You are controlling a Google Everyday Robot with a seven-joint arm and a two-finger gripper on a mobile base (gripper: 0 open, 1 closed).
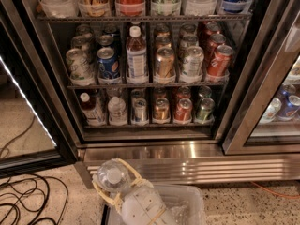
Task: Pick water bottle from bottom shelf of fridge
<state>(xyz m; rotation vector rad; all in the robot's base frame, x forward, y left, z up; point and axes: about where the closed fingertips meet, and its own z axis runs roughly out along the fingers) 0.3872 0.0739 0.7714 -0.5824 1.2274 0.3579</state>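
My gripper point(112, 178) is low in the camera view, in front of the fridge's point(236, 121) steel base. It is shut on a clear water bottle point(111, 175) with a white cap, seen from above between the yellowish fingers point(97, 189). The bottle is out of the fridge, over the floor. On the bottom shelf point(145, 124), another clear white-capped bottle point(117, 109) stands second from the left. A bottle of dark reddish drink point(87, 108) is to its left, and several short cans point(161, 109) are to its right.
The louvred steel base point(201, 165) runs across just behind the gripper. A clear plastic bin point(187, 205) sits under my arm. Black cables point(23, 200) lie on the floor at left and an orange cable point(276, 190) at right. The open glass door point(23, 125) stands at left.
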